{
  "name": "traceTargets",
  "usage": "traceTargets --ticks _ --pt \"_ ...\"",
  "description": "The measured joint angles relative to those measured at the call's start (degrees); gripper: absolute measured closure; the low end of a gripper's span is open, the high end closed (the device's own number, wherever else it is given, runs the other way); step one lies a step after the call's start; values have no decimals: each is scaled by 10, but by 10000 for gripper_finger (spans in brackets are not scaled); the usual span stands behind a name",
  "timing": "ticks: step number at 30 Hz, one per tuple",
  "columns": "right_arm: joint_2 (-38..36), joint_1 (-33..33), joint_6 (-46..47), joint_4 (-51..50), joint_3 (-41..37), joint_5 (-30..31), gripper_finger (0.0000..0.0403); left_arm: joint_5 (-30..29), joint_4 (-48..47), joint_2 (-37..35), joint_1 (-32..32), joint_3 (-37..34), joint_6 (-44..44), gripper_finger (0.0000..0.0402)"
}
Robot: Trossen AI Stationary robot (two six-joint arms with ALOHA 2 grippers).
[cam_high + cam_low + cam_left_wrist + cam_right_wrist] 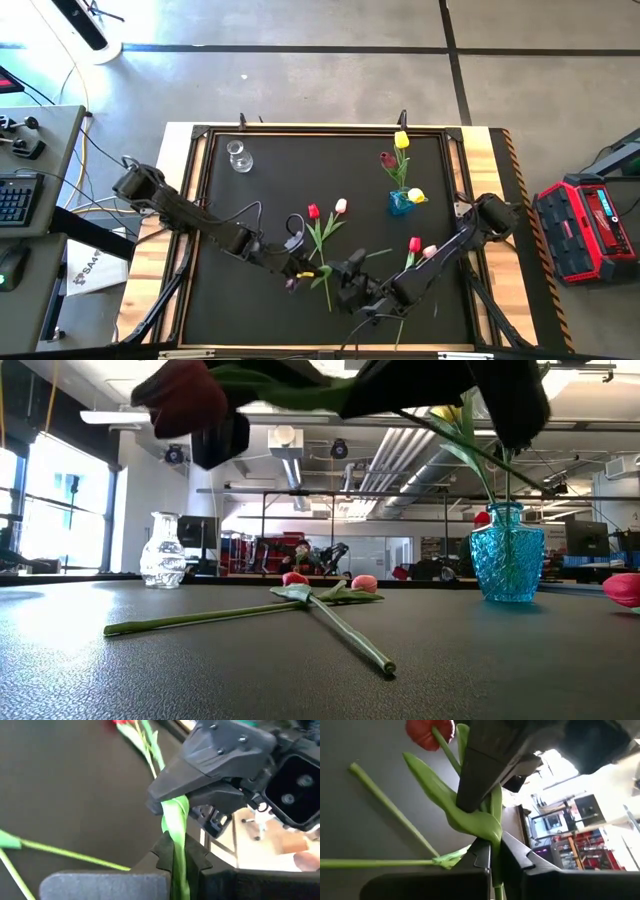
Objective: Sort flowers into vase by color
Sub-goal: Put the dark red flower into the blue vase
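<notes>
One tulip with a dark red head and a green stem hangs in the air between my two grippers, above the near middle of the table. My left gripper and my right gripper face each other, both shut on its stem. A blue vase stands upright at the far right and holds yellow tulips and a dark one. A clear glass vase stands at the far left. A red and a pink tulip lie flat at mid-table, and another red and pink pair lies to the right. My left gripper pinches the tulip's stem between its two fingers, on the side nearer the head. The flower is lifted clear of the table. My right gripper pinches the same stem by a folded leaf, farther from the head. Its fingers meet the stem just opposite the left gripper's fingers.
The crossed stems of the lying tulips reach toward the near edge under the grippers. A raised frame runs round the black mat. A keyboard and mouse sit off the table's left, a red case off its right.
</notes>
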Motion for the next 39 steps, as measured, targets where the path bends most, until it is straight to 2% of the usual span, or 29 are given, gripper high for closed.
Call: traceTargets --ticks 4,7,10,15,20,23,26,29,33,37,39 --pt "-2 -4 6 14 1 10 393 -25 -4 -24 -4 -1 35 398" --pt "-3 -7 -5 29 1 -1 398 -25 -2 -40 -5 -2 62 380" --pt "-4 -7 -22 47 2 -4 400 -22 1 -46 -10 -2 66 347" --pt "-21 -7 -25 26 0 -1 401 22 -5 -49 -11 0 80 274" --pt "-81 -9 89 -64 0 15 402 74 22 -69 -25 0 132 217" --pt "-124 -10 175 -132 0 16 402 69 23 -100 -35 1 170 201" --pt "-167 -6 232 -173 0 20 402 24 22 -136 -48 1 217 198" --pt "-204 5 250 -182 -5 39 402 -64 20 -163 -71 1 280 200" --pt "-254 21 270 -215 -35 148 402 -180 11 -171 -102 1 356 206" --pt "-328 32 406 -288 -85 251 403 -238 0 -159 -117 1 383 211" --pt "-365 48 497 -343 -110 260 403 -254 -6 -145 -119 0 393 213"
